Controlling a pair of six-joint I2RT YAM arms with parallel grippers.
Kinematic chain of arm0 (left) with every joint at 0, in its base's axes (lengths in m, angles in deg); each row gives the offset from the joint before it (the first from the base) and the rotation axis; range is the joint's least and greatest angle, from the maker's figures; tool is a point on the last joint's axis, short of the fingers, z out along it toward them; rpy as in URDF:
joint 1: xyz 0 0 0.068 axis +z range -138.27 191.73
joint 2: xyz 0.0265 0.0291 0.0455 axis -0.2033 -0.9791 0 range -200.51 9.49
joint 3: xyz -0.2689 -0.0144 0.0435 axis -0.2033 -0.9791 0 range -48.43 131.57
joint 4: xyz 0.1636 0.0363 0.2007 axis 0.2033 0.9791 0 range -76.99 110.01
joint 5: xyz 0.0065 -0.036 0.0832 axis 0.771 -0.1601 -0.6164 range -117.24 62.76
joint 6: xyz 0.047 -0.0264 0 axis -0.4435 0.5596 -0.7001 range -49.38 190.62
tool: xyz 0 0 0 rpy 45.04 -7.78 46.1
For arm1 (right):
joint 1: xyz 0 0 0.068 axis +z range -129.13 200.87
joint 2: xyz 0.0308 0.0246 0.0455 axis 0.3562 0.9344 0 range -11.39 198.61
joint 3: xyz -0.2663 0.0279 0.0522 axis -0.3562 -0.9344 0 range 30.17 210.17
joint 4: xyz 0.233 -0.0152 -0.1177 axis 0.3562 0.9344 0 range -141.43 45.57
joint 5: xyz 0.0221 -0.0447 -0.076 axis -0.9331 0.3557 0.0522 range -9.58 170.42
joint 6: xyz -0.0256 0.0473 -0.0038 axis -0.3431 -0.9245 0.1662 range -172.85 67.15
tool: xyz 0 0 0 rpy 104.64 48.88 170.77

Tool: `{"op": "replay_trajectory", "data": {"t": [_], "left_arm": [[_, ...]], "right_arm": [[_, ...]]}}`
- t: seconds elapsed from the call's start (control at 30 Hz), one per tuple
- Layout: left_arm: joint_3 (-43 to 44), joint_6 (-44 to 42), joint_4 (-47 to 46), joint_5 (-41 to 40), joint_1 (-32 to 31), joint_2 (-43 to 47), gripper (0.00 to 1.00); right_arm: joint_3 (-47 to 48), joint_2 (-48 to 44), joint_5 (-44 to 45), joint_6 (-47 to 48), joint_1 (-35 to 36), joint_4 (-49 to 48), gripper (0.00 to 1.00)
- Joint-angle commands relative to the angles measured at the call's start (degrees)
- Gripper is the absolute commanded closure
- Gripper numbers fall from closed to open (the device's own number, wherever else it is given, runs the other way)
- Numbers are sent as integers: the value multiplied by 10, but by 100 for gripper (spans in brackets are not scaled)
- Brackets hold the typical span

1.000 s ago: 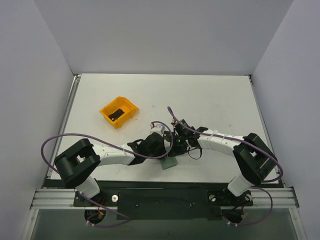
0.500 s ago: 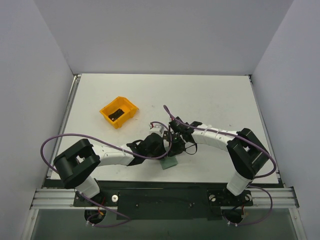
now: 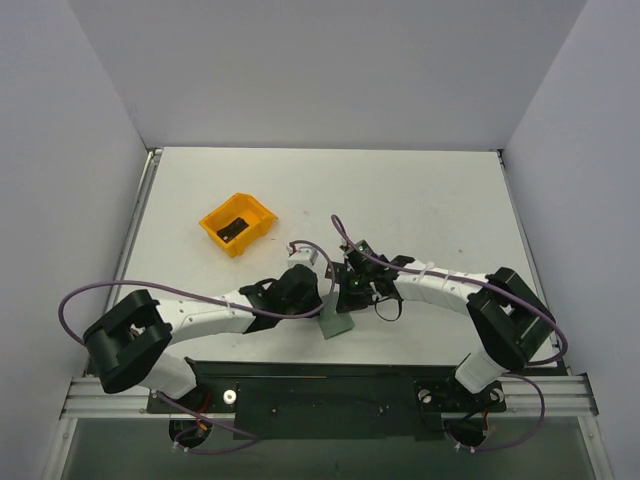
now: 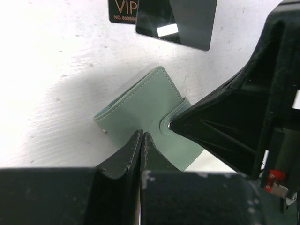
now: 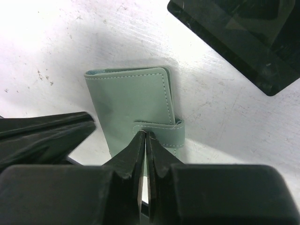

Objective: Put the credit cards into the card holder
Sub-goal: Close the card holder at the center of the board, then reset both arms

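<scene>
The left arm (image 3: pixel 200 310) lies low and stretched from its base toward the middle of the table (image 3: pixel 420 190), wrist tipped downward; the right arm (image 3: pixel 440 285) folds at its elbow and reaches back the other way, so the two wrists meet almost nose to nose; the left gripper (image 4: pixel 142 136) has its jaws drawn nearly together with only a hairline slit between them, and its tips are lifted clear of the card holder (image 4: pixel 140 112), moving away from it; the right gripper (image 5: pixel 143 137) is likewise closed to a thin wedge, its tips set on the snap tab (image 5: pixel 159 129) that wraps the holder's side, pressing rather than visibly clasping it; the sage-green holder lies folded and flat directly under the right gripper's fingertips, the left gripper moving away from one edge and the right coming at it from the adjoining one; just beyond the holder from the left gripper lie two black credit cards (image 4: pixel 176 18), overlapping, one with gold lettering; well away from both grippers, out past the left wrist, the orange bin (image 3: pixel 238 222) holds another dark card (image 3: pixel 232 229).
</scene>
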Motion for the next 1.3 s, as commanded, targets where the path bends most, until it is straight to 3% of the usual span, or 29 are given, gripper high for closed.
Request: {"op": "replay_trajectory", "data": {"t": [0.0,0.23,0.77,1.0,1.03,1.23,1.27], "left_arm": [[33,-22,54,-40,10,62,100],[24,-24,68,-39,25,77,100],[8,-22,73,-43,29,84,100],[35,-35,124,-82,41,121,99],[43,-37,141,-92,43,128,96],[78,-51,218,-164,63,196,43],[81,-49,238,-173,67,209,26]], "right_arm": [[-25,-31,13,17,5,-35,100],[-23,-66,10,26,5,-43,97],[-8,18,5,27,7,-43,98],[-23,-100,48,41,2,-43,94],[-25,-137,57,46,2,-43,91],[-46,-308,189,72,2,4,55],[-51,-328,222,78,2,9,37]]}}
